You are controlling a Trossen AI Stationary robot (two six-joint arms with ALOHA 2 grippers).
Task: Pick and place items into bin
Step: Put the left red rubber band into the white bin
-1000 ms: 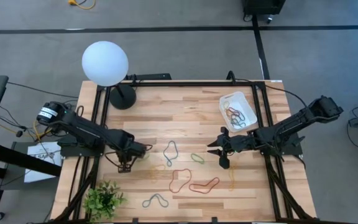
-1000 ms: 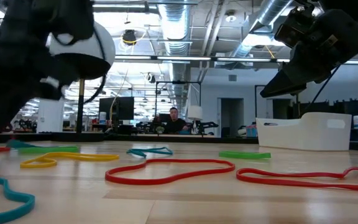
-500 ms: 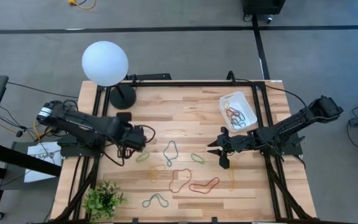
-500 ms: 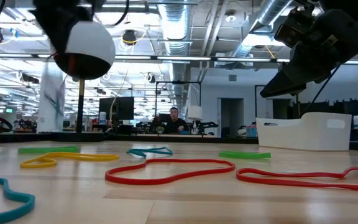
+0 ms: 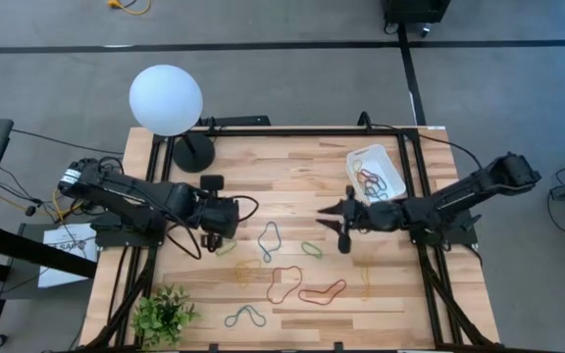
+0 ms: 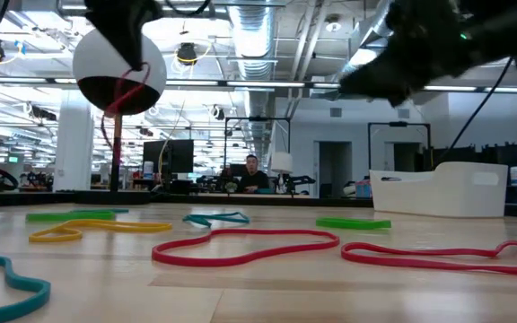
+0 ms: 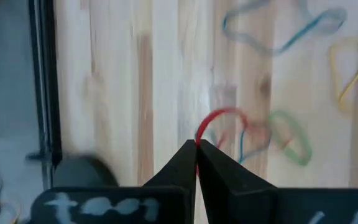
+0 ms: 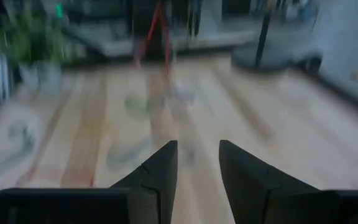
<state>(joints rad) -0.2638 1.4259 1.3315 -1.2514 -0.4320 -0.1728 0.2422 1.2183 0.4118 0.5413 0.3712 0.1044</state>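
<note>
My left gripper (image 5: 228, 227) hangs over the left half of the wooden table, shut on a red rubber band (image 6: 122, 97) that dangles below it. Several more items lie flat on the boards: a grey-blue loop (image 5: 268, 240), green loops (image 5: 311, 249), a yellow one (image 5: 246, 272) and red ones (image 5: 322, 291). The white bin (image 5: 376, 176) stands at the far right with several bands inside. My right gripper (image 5: 335, 227) hovers open over the table's middle, left of the bin, with nothing between its fingers (image 8: 160, 165). My left gripper pinches one short stretch of the red band's loop (image 7: 199, 135) between its two fingertips, coming from above at a steep slant. The rest of the loop (image 7: 224, 114) hangs slack below the fingers, lifted off the boards.
A white globe lamp (image 5: 166, 99) on a black base stands at the far left corner, and a small green plant (image 5: 165, 316) at the near left. Black cables run along the table's side rails. In the low view a person sits far behind the table.
My left gripper has risen from the boards with the red band, gone toward the table's far edge and right, and tipped less steeply; the band now hangs clear. My right gripper has shifted a little toward the left and tipped up closer to level, staying open.
</note>
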